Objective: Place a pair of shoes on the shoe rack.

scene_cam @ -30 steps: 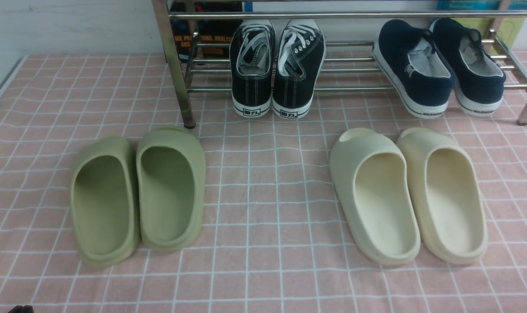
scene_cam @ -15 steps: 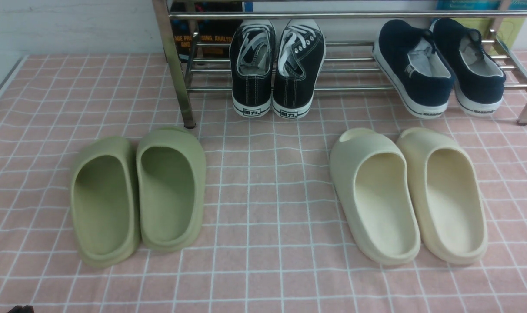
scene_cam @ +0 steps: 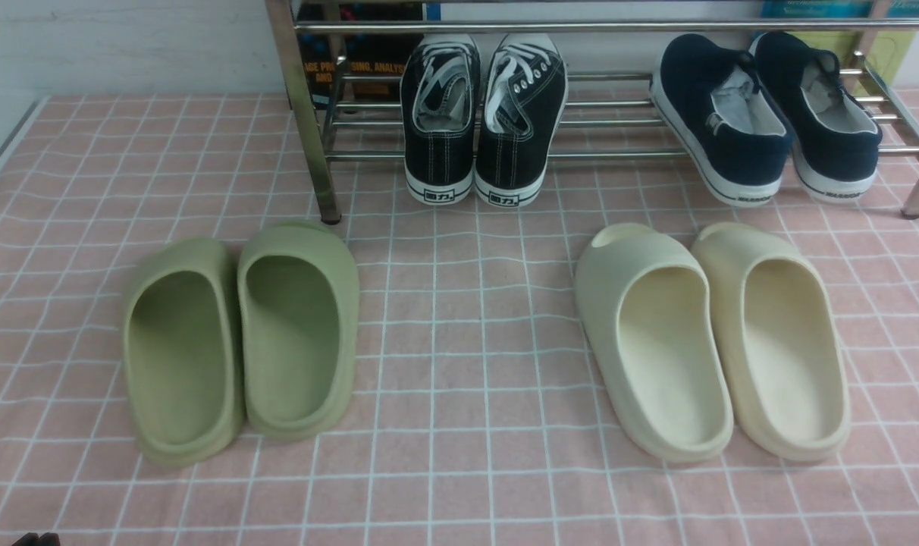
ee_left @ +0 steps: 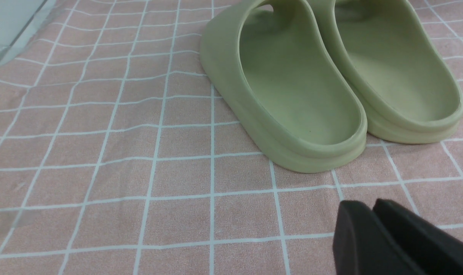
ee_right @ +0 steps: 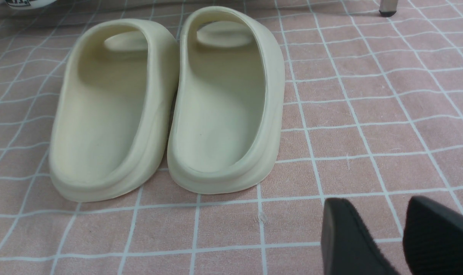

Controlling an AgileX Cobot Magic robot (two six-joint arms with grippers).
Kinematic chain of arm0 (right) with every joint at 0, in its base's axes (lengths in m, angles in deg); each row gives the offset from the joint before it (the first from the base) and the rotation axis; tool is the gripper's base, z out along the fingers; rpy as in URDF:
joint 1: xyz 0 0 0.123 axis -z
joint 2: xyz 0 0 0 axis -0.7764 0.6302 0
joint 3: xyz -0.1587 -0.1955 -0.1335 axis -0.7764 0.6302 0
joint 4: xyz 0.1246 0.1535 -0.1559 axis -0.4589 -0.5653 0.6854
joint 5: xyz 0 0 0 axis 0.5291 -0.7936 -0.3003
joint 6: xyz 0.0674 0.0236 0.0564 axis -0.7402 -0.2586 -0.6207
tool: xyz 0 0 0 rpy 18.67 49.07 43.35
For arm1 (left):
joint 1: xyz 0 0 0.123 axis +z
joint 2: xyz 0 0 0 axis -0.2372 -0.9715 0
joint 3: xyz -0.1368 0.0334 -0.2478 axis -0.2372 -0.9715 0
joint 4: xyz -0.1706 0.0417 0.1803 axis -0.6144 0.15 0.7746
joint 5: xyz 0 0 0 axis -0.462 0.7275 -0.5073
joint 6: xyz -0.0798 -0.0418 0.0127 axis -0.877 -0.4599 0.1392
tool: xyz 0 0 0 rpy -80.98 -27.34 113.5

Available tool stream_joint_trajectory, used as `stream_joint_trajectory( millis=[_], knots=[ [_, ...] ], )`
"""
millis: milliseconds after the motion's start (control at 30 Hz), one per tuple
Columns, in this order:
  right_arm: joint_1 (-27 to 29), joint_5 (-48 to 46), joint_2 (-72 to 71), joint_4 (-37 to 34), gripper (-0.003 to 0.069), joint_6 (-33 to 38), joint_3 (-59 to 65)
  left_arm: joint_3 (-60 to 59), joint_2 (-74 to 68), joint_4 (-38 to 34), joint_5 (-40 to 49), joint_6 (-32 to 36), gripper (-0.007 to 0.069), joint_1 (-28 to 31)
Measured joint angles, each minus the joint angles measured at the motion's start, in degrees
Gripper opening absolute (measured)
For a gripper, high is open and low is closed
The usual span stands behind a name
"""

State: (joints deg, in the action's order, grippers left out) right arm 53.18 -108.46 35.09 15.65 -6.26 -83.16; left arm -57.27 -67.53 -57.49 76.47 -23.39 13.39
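Nothing is being moved between frames: the black canvas sneakers (scene_cam: 482, 121) are resting on the chrome tube rack (scene_cam: 619, 155), far beyond both hands; left hand (ee_left: 373, 214) together, right hand (ee_right: 369, 221) apart, suggesting completion.

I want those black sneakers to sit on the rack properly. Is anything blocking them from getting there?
Nothing visible does. The two black canvas sneakers with white laces already rest on the shiny chrome metal-tube shoe rack, heels sticking out over its front bar. The navy slip-on shoes sit apart, further along the same shelf.
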Motion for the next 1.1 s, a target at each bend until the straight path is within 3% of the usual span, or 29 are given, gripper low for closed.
stream_joint_trajectory(
  millis=[1100],
  knots=[
    [0.00, 0.00, 0.00, 0.00, 0.0240, 0.00, 0.00, 0.00, 0.00, 0.00, 0.00, 0.00, 0.0111, 0.00]
  ],
)
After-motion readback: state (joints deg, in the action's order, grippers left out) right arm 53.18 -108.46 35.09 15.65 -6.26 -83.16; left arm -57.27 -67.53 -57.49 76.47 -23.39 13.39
